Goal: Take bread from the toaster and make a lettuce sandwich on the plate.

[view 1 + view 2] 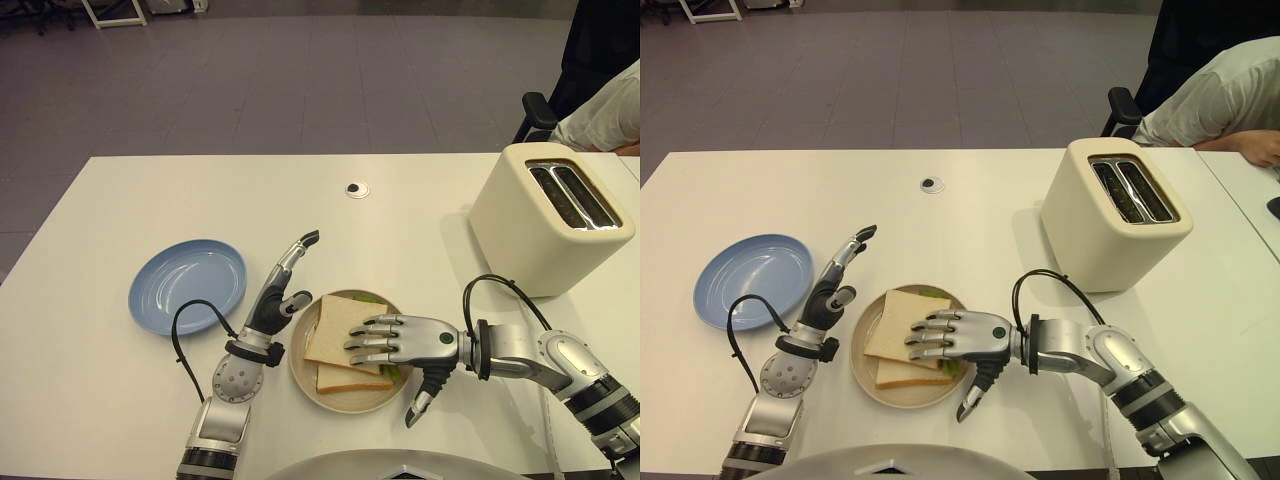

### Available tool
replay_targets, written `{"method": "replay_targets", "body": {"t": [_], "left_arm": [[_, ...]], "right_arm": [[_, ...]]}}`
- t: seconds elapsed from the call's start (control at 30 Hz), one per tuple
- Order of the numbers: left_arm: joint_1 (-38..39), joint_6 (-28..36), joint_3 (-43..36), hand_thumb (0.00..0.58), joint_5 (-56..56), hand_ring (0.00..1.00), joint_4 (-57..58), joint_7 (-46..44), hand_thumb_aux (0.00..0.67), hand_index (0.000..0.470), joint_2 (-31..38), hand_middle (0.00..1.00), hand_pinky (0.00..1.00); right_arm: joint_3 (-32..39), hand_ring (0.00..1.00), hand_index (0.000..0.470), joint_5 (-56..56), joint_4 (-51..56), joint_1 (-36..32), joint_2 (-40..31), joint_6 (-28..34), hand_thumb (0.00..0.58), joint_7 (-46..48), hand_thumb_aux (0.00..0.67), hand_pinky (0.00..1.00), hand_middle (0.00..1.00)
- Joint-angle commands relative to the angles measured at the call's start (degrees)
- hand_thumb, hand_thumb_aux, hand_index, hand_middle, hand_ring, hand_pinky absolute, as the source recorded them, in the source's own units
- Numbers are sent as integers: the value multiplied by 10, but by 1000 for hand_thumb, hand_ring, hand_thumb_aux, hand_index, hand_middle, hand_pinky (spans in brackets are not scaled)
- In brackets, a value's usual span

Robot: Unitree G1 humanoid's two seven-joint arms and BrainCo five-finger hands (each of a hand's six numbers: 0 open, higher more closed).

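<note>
Bread is stacked and we are deep into the closing step! The top slice (335, 325) lies over the lower slice (345, 380) on the beige plate (345, 403) at the near edge of the worktop (420, 210). Lettuce (372, 298) peeks out green at the far rim, tucked between the layers. The right hand (405, 340) lies flat across the top slice, fingers stretched out and gripping nothing, thumb hanging down past the plate's near right rim. By the look of it, it is seating the lid of the sandwich.

Over on the other side, the left hand (278, 305) stands just beside the plate's left rim, fingers extended and holding nothing.

What comes next? I'd say very little: the top slice sits a touch askew of the lower one, so a gentle squaring-up may be called for. After that, a straight lift away so the fingers do not drag the bread along.

Around the action, the toaster (545, 225) sits back right, well apart, its slots looking dark and empty. A blue plate (185, 285) waits bare on the left, and a small round cap (357, 189) sits further back on the worktop. Nothing crowds the plate; the one hazard I see is that hanging thumb catching the rim.
</note>
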Motion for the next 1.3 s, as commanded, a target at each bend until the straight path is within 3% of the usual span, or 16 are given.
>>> {"method": "replay_targets", "body": {"t": [0.03,0.33,0.5,0.57,0.73,0.77,0.8,0.83,0.87,0.9,1.03,1.17,1.3], "left_arm": [[1,8,2,0,12,0,0,-2,0,0,7,0,0],[4,7,6,0,13,0,-5,-2,0,0,8,0,0],[10,22,23,0,-9,0,-62,-15,0,0,16,0,0],[19,36,42,0,-21,0,-116,-28,0,0,30,0,0],[76,81,88,0,-56,0,-253,-98,0,0,97,0,0],[99,79,85,0,-61,141,-267,-128,0,0,123,141,141],[128,69,83,0,-63,878,-274,-164,0,0,156,878,878],[161,58,84,470,-65,1000,-276,-198,378,265,187,1000,1000],[190,51,93,576,-75,1000,-277,-227,617,433,213,1000,1000],[213,48,104,580,-87,1000,-279,-249,670,470,232,1000,1000],[228,55,136,580,-112,1000,-262,-283,670,470,262,1000,1000],[250,67,97,580,-109,1000,-270,-332,670,470,285,1000,1000],[238,85,40,580,8,1000,-235,-342,670,470,292,1000,1000]], "right_arm": [[26,0,0,-79,70,16,-22,42,0,41,0,0,0],[-5,0,0,-15,23,8,-17,14,0,1,0,0,0],[-102,0,0,34,-45,-3,21,49,0,-70,0,0,0],[-138,0,0,114,-85,1,16,56,0,-59,0,0,0],[-151,0,0,351,-124,52,-88,60,0,71,0,0,0],[-150,63,0,383,-124,68,-114,58,0,101,0,63,63],[-151,447,0,417,-127,90,-144,61,0,133,0,447,447],[-154,647,0,450,-133,114,-173,65,0,164,0,647,647],[-158,937,264,479,-141,140,-201,73,468,193,376,937,937],[-161,1000,470,503,-149,161,-222,79,580,217,670,1000,1000],[-148,1000,470,544,-174,214,-248,100,580,285,670,1000,1000],[-127,1000,470,502,-176,229,-225,123,580,326,670,1000,1000],[-105,1000,470,395,-118,215,-171,135,580,326,670,1000,1000]]}}
